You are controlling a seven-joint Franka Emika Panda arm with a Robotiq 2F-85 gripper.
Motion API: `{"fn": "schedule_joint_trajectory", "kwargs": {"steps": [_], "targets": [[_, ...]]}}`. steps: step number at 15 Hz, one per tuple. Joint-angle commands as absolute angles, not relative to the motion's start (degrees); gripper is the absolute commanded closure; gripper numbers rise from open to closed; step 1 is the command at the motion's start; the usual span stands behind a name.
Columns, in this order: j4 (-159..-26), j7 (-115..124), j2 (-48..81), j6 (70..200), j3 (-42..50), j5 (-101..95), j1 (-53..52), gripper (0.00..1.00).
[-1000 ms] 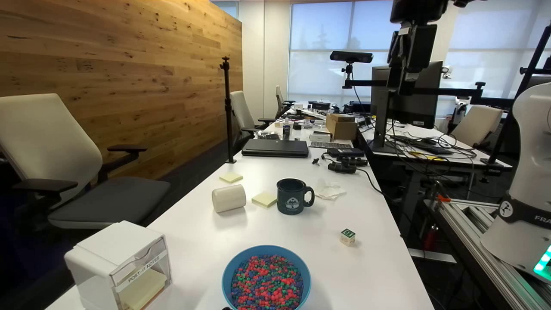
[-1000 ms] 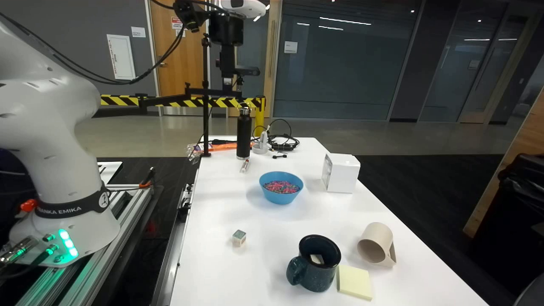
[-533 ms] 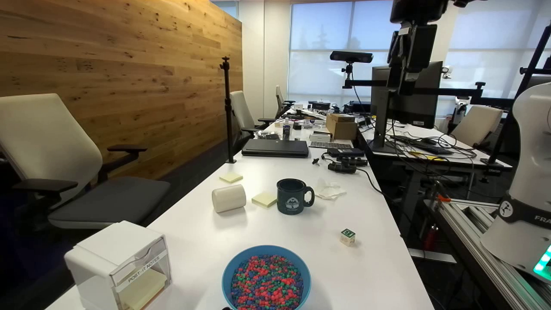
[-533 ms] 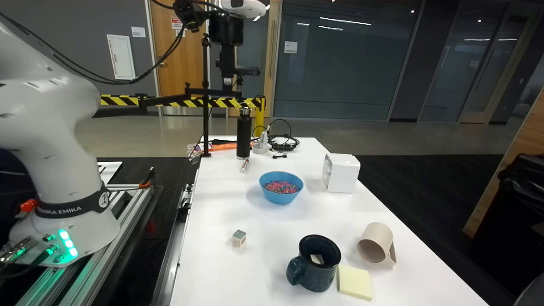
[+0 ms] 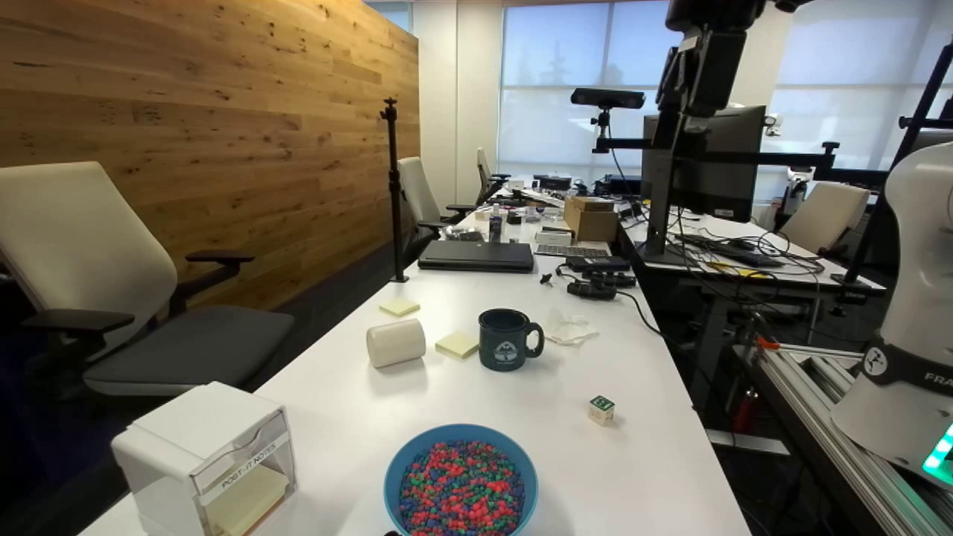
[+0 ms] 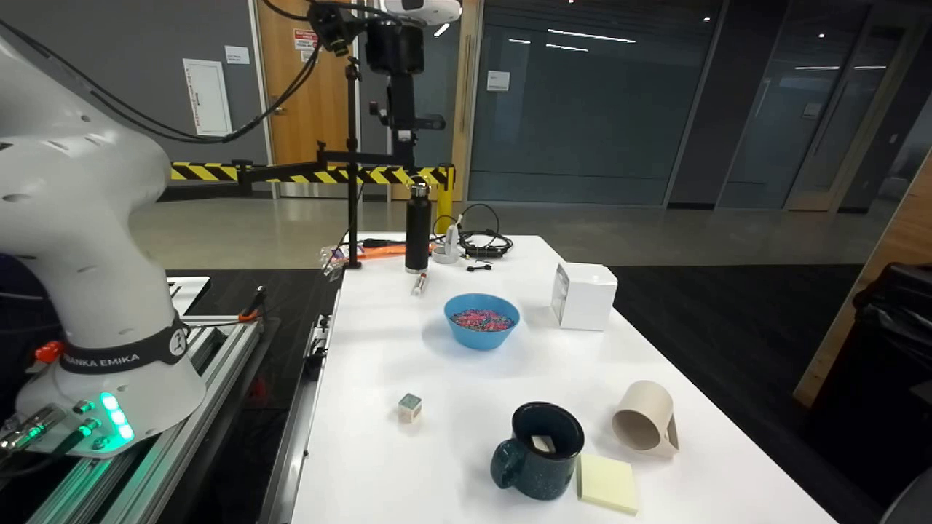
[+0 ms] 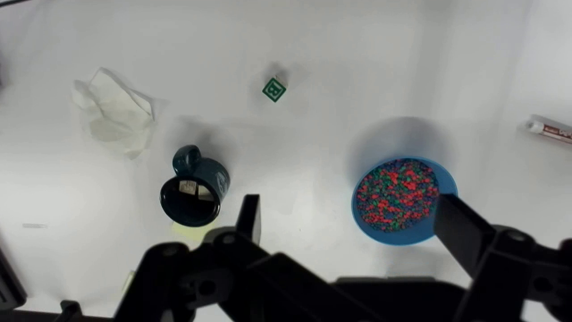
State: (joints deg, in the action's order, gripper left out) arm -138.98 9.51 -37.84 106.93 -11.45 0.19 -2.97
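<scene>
My gripper (image 7: 348,201) is open and empty, high above the white table; it also shows in both exterior views (image 5: 689,112) (image 6: 405,145). Below it in the wrist view, a blue bowl (image 7: 397,237) of red, green and blue beads lies partly behind one finger. A dark green mug (image 7: 216,174) stands near the other finger, with small pale blocks (image 7: 187,187) inside. A small letter block (image 7: 274,89) with a green B lies apart from both; it shows in an exterior view (image 5: 601,411). A beige mug (image 6: 644,411) lies on its side beside a yellow note pad (image 6: 608,484).
A white Post-it dispenser (image 5: 201,447) stands by the bowl. A crumpled tissue (image 7: 118,118) lies near the green mug. A marker (image 7: 554,132) and a black bottle (image 6: 417,229) are beyond the bowl. A black pole (image 5: 394,193) and closed laptop (image 5: 476,255) stand farther along.
The gripper has shifted slightly and tilted, moving a little left in an exterior view. The objects on the table have not moved.
</scene>
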Motion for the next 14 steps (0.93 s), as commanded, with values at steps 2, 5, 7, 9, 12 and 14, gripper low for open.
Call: {"fn": "schedule_joint_trajectory", "kwargs": {"steps": [2,5,7,9,12,14], "targets": [[-136.9,11.1,-35.8,115.9,-11.4,1.0,-4.4,0.00],[-136.7,10.7,-34.2,122.9,-11.8,1.3,-5.5,0.00],[-136.7,10.6,-33.0,127.4,-12.3,1.4,-6.5,0.00],[-137.0,10.6,-31.2,131.6,-13.0,1.7,-7.7,0.00],[-137.4,10.4,-28.8,135.3,-13.8,1.6,-9.1,0.00],[-137.6,10.3,-27.4,136.3,-14.0,1.4,-9.6,0.00]]}}
